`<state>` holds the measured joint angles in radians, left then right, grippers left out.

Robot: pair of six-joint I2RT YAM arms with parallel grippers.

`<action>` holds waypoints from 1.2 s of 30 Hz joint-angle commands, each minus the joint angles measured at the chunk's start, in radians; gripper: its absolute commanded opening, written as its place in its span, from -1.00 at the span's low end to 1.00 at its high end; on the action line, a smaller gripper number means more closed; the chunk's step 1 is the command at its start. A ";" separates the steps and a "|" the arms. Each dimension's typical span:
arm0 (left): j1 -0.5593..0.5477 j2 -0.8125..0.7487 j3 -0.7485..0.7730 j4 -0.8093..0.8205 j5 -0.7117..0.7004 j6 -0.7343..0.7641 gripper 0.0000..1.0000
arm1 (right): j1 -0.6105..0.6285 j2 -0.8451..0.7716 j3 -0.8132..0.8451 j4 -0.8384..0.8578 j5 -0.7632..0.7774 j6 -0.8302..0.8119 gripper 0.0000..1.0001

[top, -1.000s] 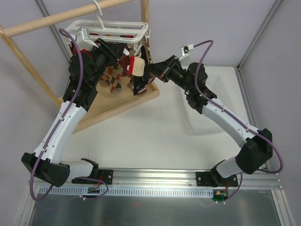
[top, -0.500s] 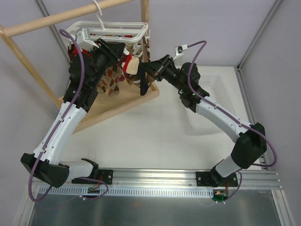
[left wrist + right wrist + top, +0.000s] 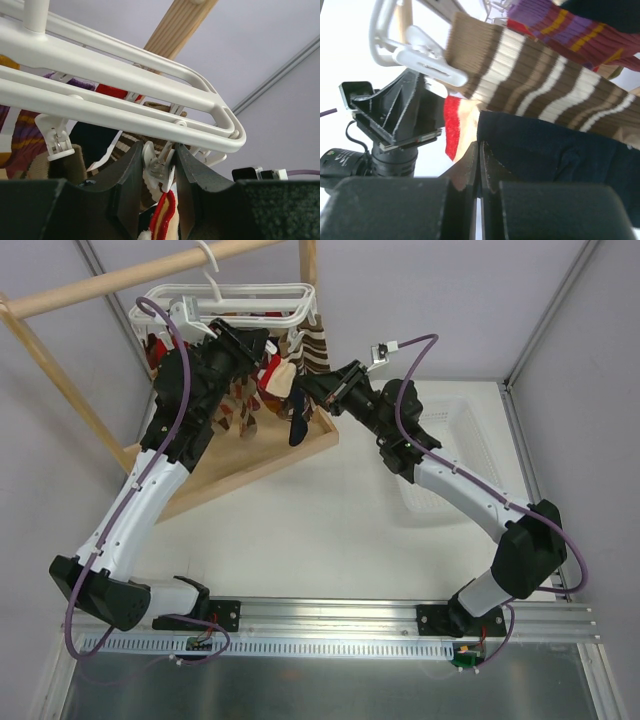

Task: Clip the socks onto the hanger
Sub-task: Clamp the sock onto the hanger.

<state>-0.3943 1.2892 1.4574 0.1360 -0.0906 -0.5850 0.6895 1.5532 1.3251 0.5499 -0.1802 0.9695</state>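
A: What is the biggest thing here?

B: The white desk (image 3: pixel 330 530). At its far left stands a wooden stand (image 3: pixel 120 278), and the hanger (image 3: pixel 260 302) hangs by its hook from the stand's rail.

A: Where are the socks?

B: Several hang under the bars of the hanger, among them a striped sock (image 3: pixel 535 95) in brown and white and a purple sock (image 3: pixel 560 25). The navy sock (image 3: pixel 298 425) is not clipped. It dangles just beside the hanger, held by the right gripper (image 3: pixel 479 150), whose fingers are pressed together on its edge.

A: And the left gripper (image 3: pixel 159 165)?

B: It is raised under the corner of the hanger. Its fingers stand narrow, one on each side of a small white clip (image 3: pixel 159 167), and they squeeze it. Just below the clip a red-edged sock (image 3: pixel 162 215) shows.
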 commanded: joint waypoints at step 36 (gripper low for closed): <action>-0.025 -0.027 0.004 0.054 -0.069 0.060 -1.00 | 0.005 0.005 0.000 0.159 0.130 0.012 -0.99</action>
<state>-0.4072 1.2976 1.4605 0.1371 -0.1345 -0.5526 0.6899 1.5669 1.2881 0.6155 -0.0711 0.9794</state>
